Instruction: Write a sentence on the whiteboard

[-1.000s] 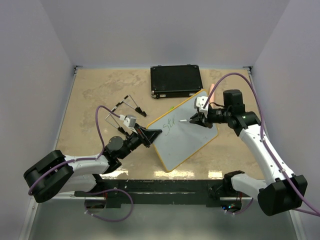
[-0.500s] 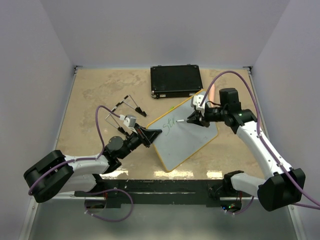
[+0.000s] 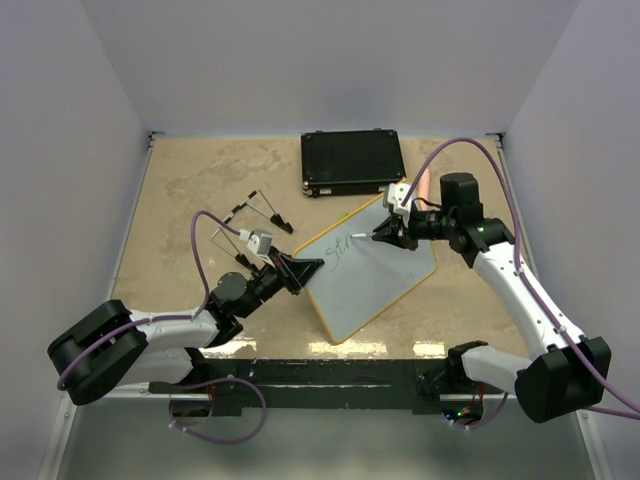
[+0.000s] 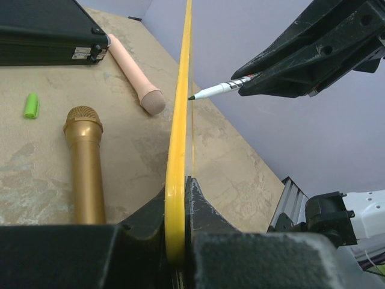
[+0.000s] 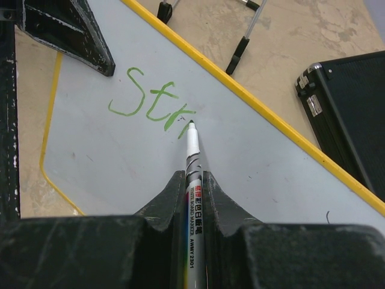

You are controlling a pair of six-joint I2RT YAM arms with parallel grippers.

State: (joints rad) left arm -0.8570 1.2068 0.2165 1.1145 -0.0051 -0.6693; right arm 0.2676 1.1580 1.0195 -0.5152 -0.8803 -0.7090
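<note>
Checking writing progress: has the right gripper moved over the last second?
Yes. The right gripper has shifted slightly toward the black case and a little to the left.

Tan mottled table [image 3: 180, 200]: a black case [image 3: 352, 160] lies at 12 o'clock, a pink handle [image 4: 135, 75] beside it at 1 o'clock, and black-tipped wire pieces [image 3: 265, 210] at 10 o'clock. The whiteboard [image 3: 375, 275] sits just right of centre, with a green cap [image 4: 31, 105] and a gold microphone [image 4: 85, 162] by its rim.
</note>
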